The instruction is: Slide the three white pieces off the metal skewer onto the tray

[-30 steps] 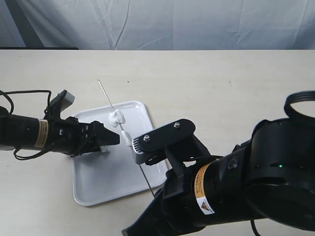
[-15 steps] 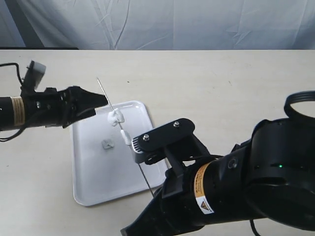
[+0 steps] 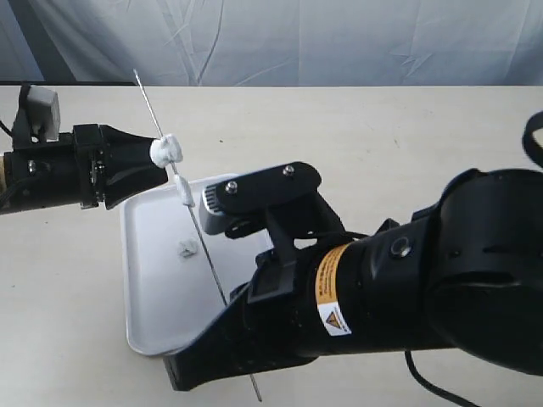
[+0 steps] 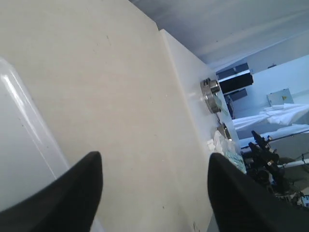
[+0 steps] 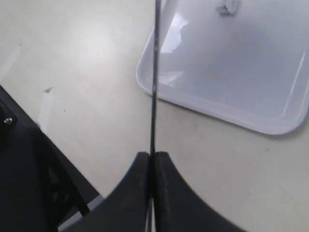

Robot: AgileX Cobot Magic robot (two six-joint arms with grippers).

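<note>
The thin metal skewer [image 3: 204, 246] slants over the tray [image 3: 161, 297], its tip pointing to the back left. Two white pieces sit on it: a lump [image 3: 166, 151] near the tip and a smaller one [image 3: 183, 192] just below. The third piece [image 3: 187, 248] lies on the tray and also shows as a piece [image 5: 227, 6] on the tray [image 5: 231, 72] in the right wrist view. My right gripper [image 5: 152, 157] is shut on the skewer [image 5: 154, 72] near its lower end. My left gripper [image 3: 159, 174] is open beside the upper lump; between its fingertips [image 4: 91, 162] only table shows.
My right arm's black bulk [image 3: 382, 288] hangs over the tray's front right corner and the table in front of it. A grey cloth backdrop [image 3: 297, 38] closes the far edge. Metal discs [image 4: 210, 94] sit at the table's edge in the left wrist view.
The skewer has risen and swung toward the back left, carrying two pieces up. My left gripper left the tray, where one piece now lies, and moved up and left. The right arm rose.
</note>
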